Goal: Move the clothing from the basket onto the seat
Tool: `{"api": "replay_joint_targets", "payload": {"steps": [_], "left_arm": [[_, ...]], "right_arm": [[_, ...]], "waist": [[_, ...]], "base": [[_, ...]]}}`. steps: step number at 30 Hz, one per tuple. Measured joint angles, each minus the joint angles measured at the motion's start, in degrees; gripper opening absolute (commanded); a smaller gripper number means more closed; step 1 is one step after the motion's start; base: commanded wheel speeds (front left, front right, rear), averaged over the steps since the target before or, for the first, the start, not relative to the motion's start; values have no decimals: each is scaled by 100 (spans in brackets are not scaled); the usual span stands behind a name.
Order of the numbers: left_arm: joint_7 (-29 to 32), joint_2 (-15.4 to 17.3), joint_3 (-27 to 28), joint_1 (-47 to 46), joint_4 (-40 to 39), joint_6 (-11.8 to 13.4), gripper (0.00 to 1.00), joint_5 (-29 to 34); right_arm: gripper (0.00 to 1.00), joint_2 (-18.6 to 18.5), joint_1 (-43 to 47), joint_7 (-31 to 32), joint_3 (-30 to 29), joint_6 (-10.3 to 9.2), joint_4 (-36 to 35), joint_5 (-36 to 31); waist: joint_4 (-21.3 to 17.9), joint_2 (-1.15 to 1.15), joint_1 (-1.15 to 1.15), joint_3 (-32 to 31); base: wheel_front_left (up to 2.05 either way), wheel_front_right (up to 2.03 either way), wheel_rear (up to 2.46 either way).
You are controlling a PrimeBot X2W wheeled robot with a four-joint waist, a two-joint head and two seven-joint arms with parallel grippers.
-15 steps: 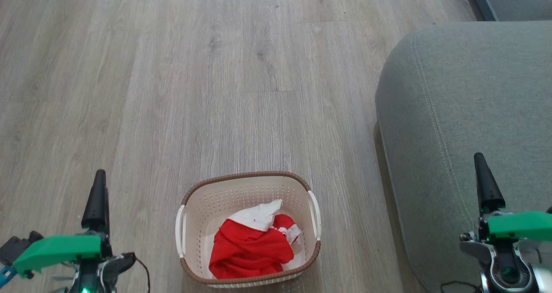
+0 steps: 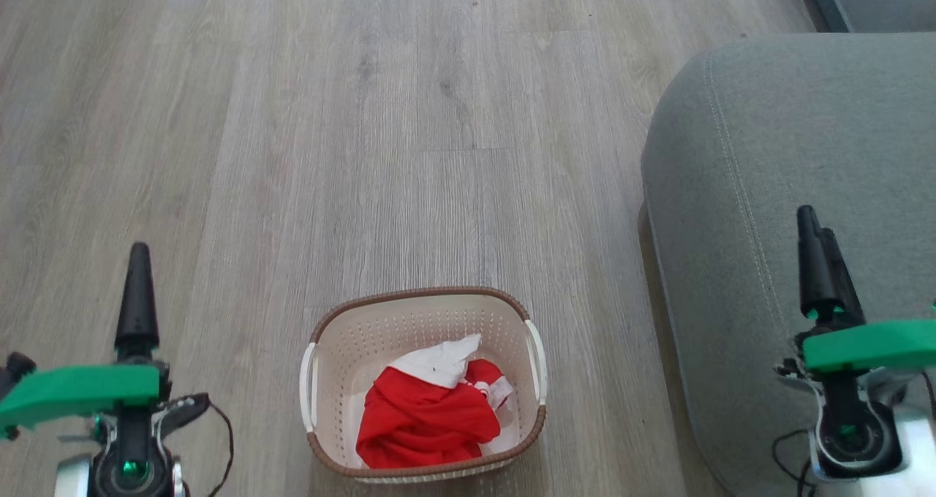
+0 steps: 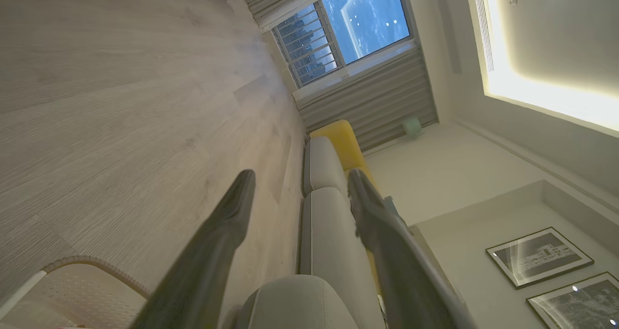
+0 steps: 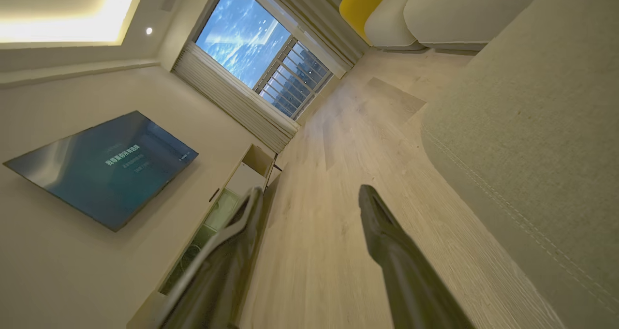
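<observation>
Basket (image 2: pixel 409 329): cream wall with a regular grid of small holes, brown woven-look rim, white handles.
Clothing (image 2: pixel 424 424): bright red, with a white piece on top and a small white patch at one side.
Seat (image 2: pixel 790 153): grey-green fabric, one pale stitched seam line.
Floor (image 2: pixel 292 153): pale grey-brown wood grain, long planks.
Left gripper (image 2: pixel 138 259) and right gripper (image 2: pixel 810 223): black fingers above bright green brackets.
Cushion (image 3: pixel 341 140): yellow.
</observation>
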Motion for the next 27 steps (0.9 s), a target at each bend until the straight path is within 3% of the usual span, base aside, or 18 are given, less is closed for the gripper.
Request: {"api": "replay_joint_targets", "payload": {"steps": [16, 20, 27], "left_arm": [[-263, 0, -352, -107, -1155, 990, 100, 1512], [-344, 1, -600, -107, -1417, 1209, 100, 2195], [-450, 4, -1377, -111, -1639, 1842, 100, 3537]], "right_arm": [[100, -200, -105, -275, 500, 0, -659, -1917], [100, -218, -160, -331, 545, 0, -798, -2319], [100, -281, -161, -481, 731, 0, -887, -2963]], "waist": [[90, 0, 0, 44], [122, 0, 0, 67], [141, 0, 0, 76]], "base": [[0, 0, 0], [0, 0, 0], [0, 0, 0]]}}
